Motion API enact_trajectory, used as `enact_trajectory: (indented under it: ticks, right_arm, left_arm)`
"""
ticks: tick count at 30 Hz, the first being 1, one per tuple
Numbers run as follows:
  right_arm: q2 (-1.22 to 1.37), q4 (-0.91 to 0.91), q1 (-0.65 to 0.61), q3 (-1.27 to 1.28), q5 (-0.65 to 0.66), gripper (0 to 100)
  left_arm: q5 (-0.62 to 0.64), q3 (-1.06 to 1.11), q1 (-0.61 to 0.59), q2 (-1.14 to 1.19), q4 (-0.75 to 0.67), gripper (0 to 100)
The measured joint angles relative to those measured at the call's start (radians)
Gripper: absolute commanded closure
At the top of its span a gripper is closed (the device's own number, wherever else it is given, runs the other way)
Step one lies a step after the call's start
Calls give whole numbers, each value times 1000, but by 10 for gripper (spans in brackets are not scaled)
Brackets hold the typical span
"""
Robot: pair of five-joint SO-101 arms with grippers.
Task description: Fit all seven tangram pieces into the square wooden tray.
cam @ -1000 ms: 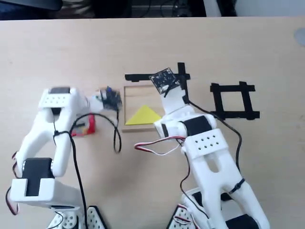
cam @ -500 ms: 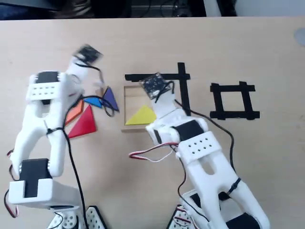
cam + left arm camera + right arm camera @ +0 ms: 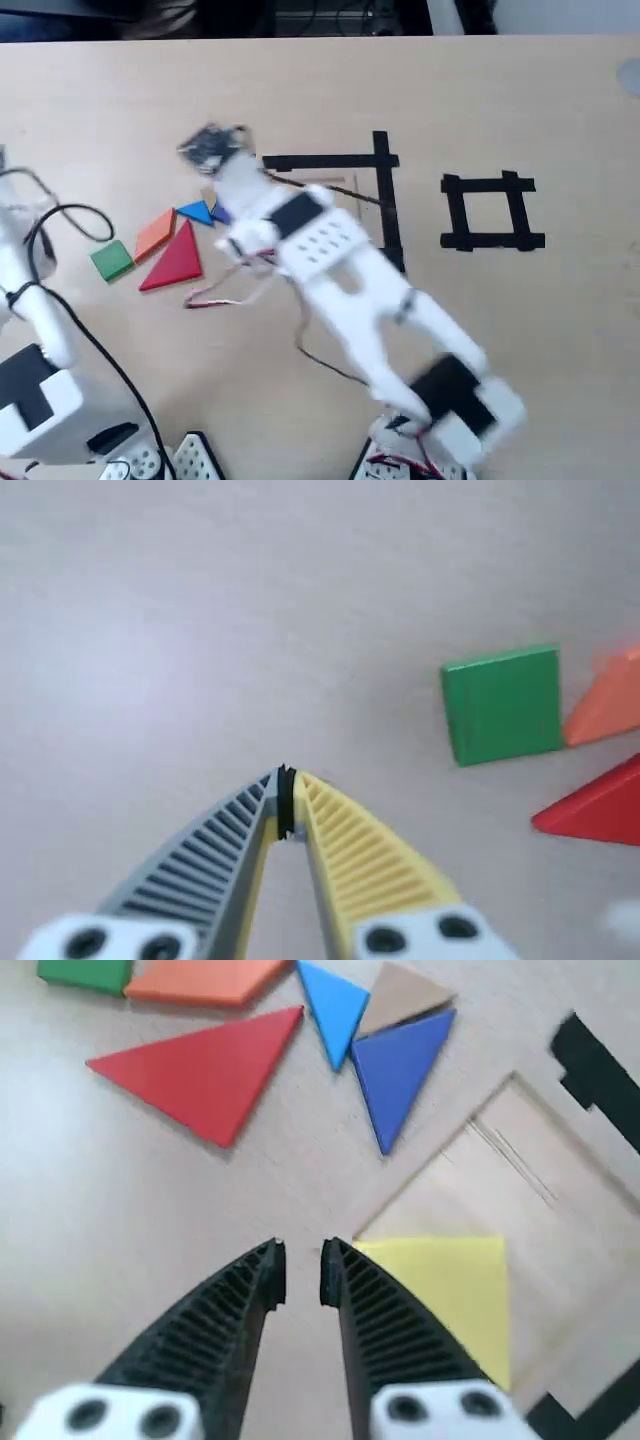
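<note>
- One piece of seven is placed. The yellow wooden triangle (image 3: 450, 1290) lies flat in the square wooden tray (image 3: 580, 1260) with its long side against the rim. The tray sits mid-table inside black tape marks (image 3: 600, 1070).
- Six pieces lie loose on the wooden table (image 3: 420, 90), left of the tray: a green square block (image 3: 85, 972), an orange parallelogram (image 3: 200, 980), a large red triangle (image 3: 205, 1070), a small light-blue triangle (image 3: 333, 1005), a tan triangle (image 3: 405, 995) and a dark-blue triangle (image 3: 400, 1070).
- The right gripper (image 3: 300, 1260) hovers just outside the tray's rim, its black fingers slightly apart with nothing between them.
- The left gripper (image 3: 285, 800) hangs over bare table toward the left edge, near the green square block. Its fingers are pressed together and hold nothing.
- Most of the tray floor is bare, so there is room to set pieces in.
- The light-blue, tan and dark-blue triangles crowd together, which probably leaves little room for fingers. The large red triangle has free table along its near side and looks easier to reach.
</note>
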Motion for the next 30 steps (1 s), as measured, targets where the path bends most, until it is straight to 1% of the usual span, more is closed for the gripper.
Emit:
enact_trajectory:
  ticks: [3,5,10,15,17,21,24,27,30]
  right_arm:
    - [215,-2,-15,-196,-97,881]
    - [364,17,-20,-348,-176,876]
    - [709,138,-34,-760,-354,876]
    - [984,272,-57,-1175,-539,875]
    - [1077,313,-63,-1338,-578,875]
    - [1224,394,-97,-1628,-598,875]
    - [1310,416,-118,-1738,-637,874]
    - [1363,417,-117,-1758,-701,849]
    - [1363,448,-121,-1768,-729,847]
  left_arm:
    - [14,103,-37,0,-29,970]
    - [14,170,-58,0,-57,970]
    - [48,313,-137,-5,-183,970]
    - [75,374,-152,-41,-252,970]
    - [80,379,-153,-43,-256,970]
    - [81,379,-153,-43,-256,970]
    - [81,382,-153,-43,-258,970]
    - [81,382,-153,-44,-258,970]
    - [81,382,-153,-44,-258,970]
